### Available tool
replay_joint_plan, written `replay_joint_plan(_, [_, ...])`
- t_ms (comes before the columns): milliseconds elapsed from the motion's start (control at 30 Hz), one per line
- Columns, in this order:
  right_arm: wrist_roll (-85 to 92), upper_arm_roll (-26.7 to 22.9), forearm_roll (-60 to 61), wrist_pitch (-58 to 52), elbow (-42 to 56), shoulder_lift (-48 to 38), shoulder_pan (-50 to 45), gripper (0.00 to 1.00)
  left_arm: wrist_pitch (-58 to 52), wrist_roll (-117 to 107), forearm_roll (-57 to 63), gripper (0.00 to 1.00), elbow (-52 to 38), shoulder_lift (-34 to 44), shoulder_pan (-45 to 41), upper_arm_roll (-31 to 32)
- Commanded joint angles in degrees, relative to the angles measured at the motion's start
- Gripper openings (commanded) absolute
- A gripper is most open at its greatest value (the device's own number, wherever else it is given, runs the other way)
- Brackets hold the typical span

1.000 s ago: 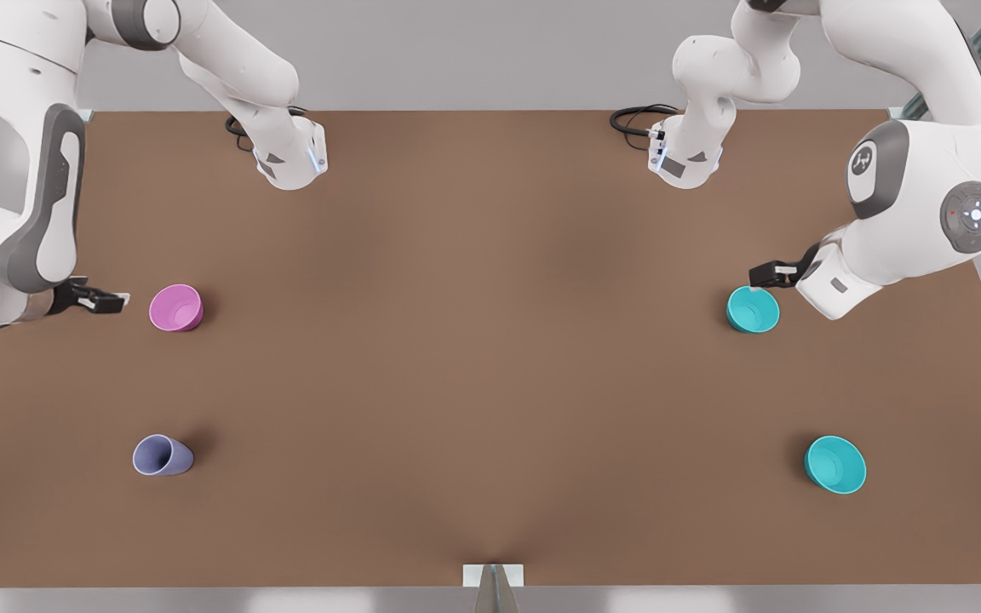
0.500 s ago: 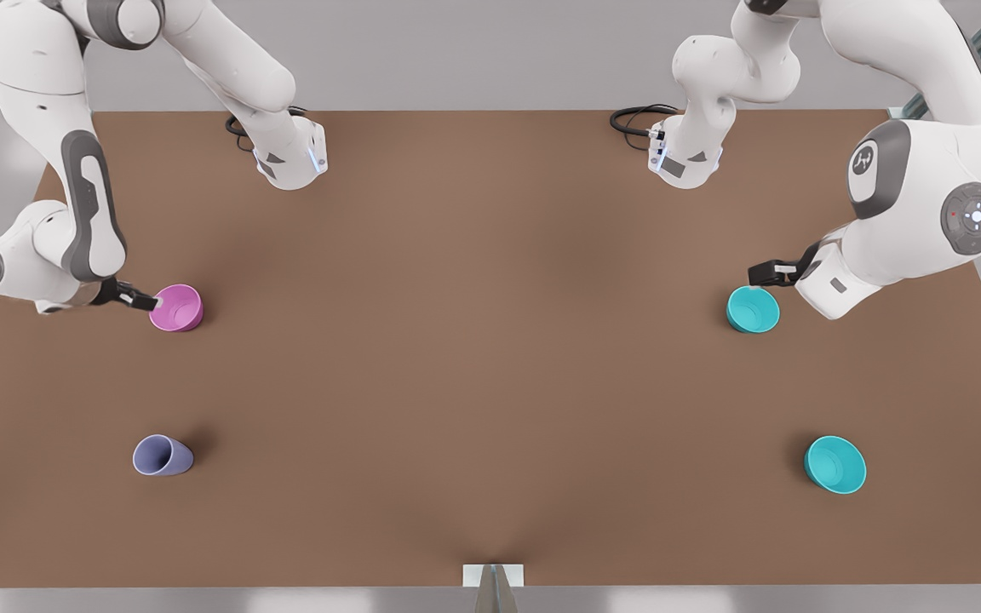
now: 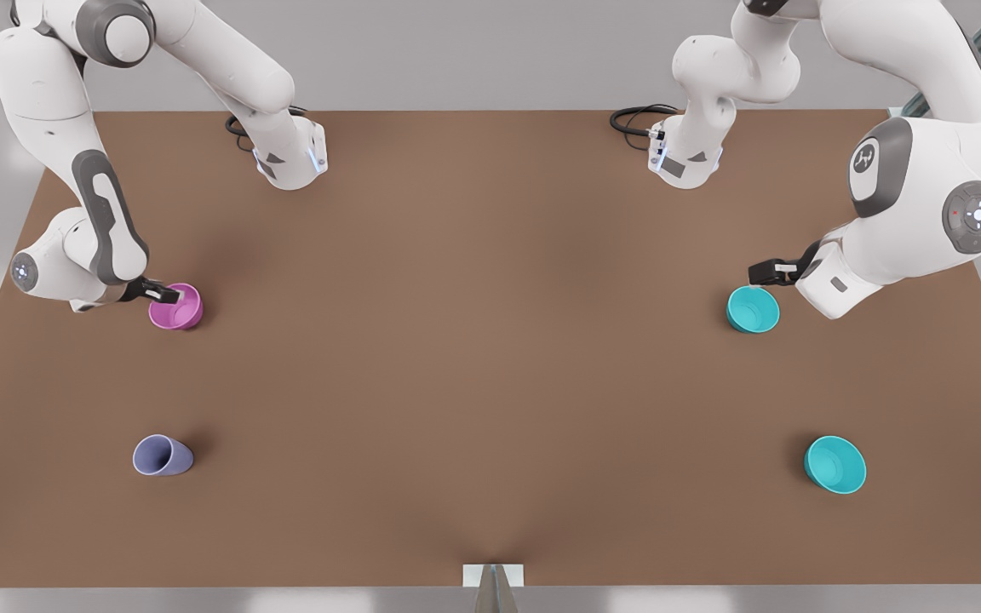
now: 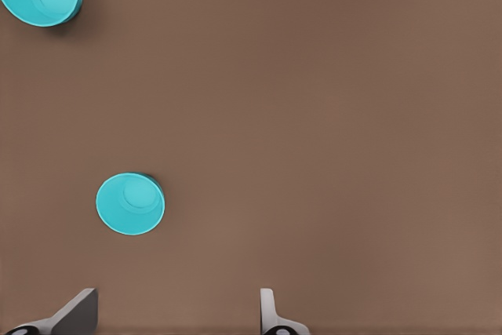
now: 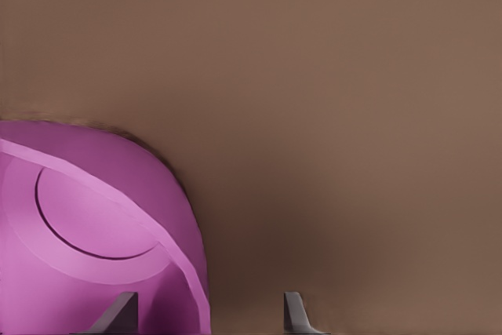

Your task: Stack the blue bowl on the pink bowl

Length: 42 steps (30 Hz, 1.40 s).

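Two grippers, both open: right gripper [image 3: 169,295] straddles the pink bowl [image 3: 176,307] rim at frame left, left gripper [image 3: 765,274] hovers by the blue bowl [image 3: 753,309] at frame right; seat one finger inside before closing.

Bowls: three, pink bowl [image 3: 176,308], blue bowl [image 3: 752,309], cyan bowl [image 3: 835,465]. Cups: one, lavender cup [image 3: 162,455].

pink bowl [image 3: 177,308]: magenta-pink, plain
blue bowl [image 3: 753,309]: teal
other bowl [image 3: 835,465]: brighter cyan
cup [image 3: 162,455]: lavender-blue
table [image 3: 490,358]: brown
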<state>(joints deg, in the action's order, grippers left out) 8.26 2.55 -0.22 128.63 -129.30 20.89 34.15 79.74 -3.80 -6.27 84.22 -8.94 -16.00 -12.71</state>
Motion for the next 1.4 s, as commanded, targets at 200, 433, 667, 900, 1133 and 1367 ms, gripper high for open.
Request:
replay_joint_plan(200, [2.47,1.93,1.63,-7.33,4.32,-1.38,-0.22,0.21,-0.64,-0.15,0.03,1.00,-0.03,0.06,-0.08,-0.03])
replay_joint_plan(433, [-9.39,20.73,13.31,-18.15,9.50,-6.65,-0.40,0.21,-0.64,-0.15,0.03,1.00,-0.11,0.15,-0.08,0.06])
replay_joint_plan(667, [-44.46,24.08,28.35,-2.24,35.95,13.46,-30.98,0.21,-0.99,-0.68,0.38,1.00,-0.11,-0.99,0.00,-0.03])
replay_joint_plan(900, [-63.18,16.79,27.82,7.60,56.26,32.98,-50.32,0.21,1.12,-0.59,0.38,1.00,-3.98,-4.07,0.00,-0.21])
replay_joint_plan(1133, [-65.65,12.92,27.64,8.48,56.35,35.71,-55.15,0.21,5.06,-2.35,-0.23,1.00,4.27,0.32,2.02,-0.29])
replay_joint_plan(1367, [-66.79,10.72,27.73,-0.29,56.79,28.42,-54.37,1.00,19.84,18.21,-0.32,1.00,18.95,-0.56,5.89,-6.80])
